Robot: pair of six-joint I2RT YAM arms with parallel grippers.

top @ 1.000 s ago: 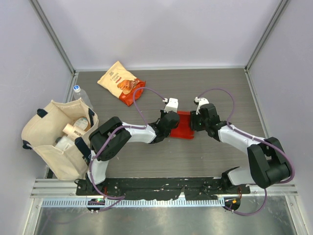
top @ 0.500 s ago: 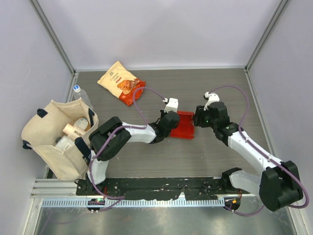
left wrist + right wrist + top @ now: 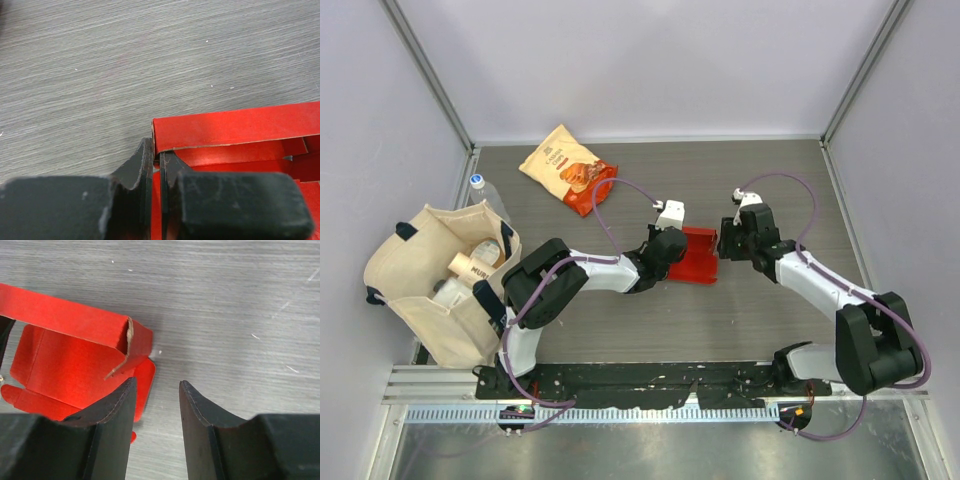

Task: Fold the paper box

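Paper box [image 3: 698,258] sits on the grey worktop [image 3: 650,320] near its middle, between the two arms, partly formed: one long wall stands upright along the far side, and the base and smaller flaps lie open in front of it. Left end effector [image 3: 156,165] is at the box's left edge, jaws pressed together on the thin red wall at its corner, so the cardboard is pinched between the two black fingers [image 3: 137,167]. Right end effector [image 3: 156,392] is just beside the box's right end, jaws apart with bare worktop and part of a low red flap showing between them. Its left-hand finger [image 3: 117,410] overlaps a low red flap in the wrist view. Contact there cannot be judged, since the finger hides the edge. The upright wall's right end shows a raw cardboard edge and a short folded tab. Elsewhere: an orange-and-cream snack bag [image 3: 568,168] lies at far left, well apart from the box. A cream tote bag [image 3: 430,290] stands at the left edge with items inside, and a clear bottle [image 3: 480,190] is just behind it.
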